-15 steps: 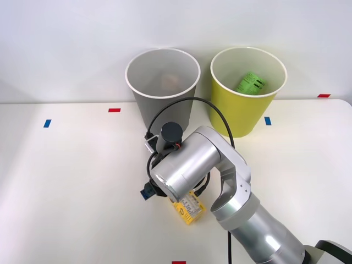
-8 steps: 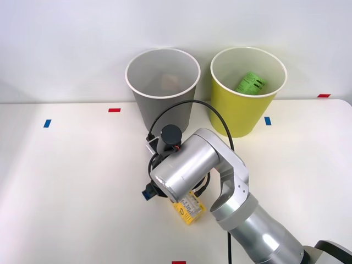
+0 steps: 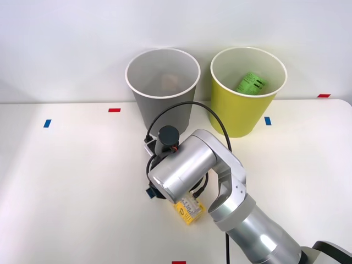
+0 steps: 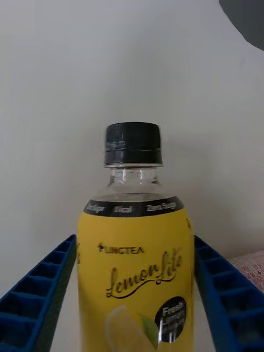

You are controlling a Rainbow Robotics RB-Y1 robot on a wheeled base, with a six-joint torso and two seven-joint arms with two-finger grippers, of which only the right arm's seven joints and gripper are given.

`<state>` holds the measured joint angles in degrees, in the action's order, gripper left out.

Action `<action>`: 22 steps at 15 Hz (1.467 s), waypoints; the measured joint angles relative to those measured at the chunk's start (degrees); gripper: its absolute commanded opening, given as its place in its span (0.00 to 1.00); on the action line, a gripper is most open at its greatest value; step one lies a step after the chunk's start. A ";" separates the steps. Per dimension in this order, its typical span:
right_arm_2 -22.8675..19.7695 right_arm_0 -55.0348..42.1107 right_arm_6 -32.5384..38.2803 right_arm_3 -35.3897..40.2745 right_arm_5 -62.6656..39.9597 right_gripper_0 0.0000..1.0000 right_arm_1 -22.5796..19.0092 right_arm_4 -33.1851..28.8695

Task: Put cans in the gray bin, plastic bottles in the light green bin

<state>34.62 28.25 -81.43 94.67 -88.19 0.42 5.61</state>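
Between blue fingers [image 4: 234, 297], yellow bottle [image 4: 135, 264] (lying flat), cap leading

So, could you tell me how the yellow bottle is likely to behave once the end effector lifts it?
The yellow bottle looks round-bodied with a glossy label, so it may slip or turn between the ribbed fingers. It lies on the table, so it would probably roll if nudged sideways. Its clear neck looks empty, so it may be light.

Silver jointed arm [image 3: 220, 181], looping black cable [image 3: 181, 107], blue ribbed fingers [image 4: 33, 302].
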 measured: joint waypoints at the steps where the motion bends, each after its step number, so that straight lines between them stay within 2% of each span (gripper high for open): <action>1: 0.00 -0.02 0.00 -0.01 -0.02 0.00 0.19 -0.07; 9: 0.00 -0.12 -0.56 0.30 0.02 0.00 0.58 -1.37; 13: -1.05 -0.33 -5.34 4.16 0.03 0.00 0.58 -1.09; 18: -8.59 -3.54 -19.43 14.00 2.16 0.00 0.58 8.30; 22: -11.05 -7.53 -22.26 20.70 10.60 0.00 -1.48 20.31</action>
<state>23.57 20.72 -103.70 115.37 -77.59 -1.06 25.93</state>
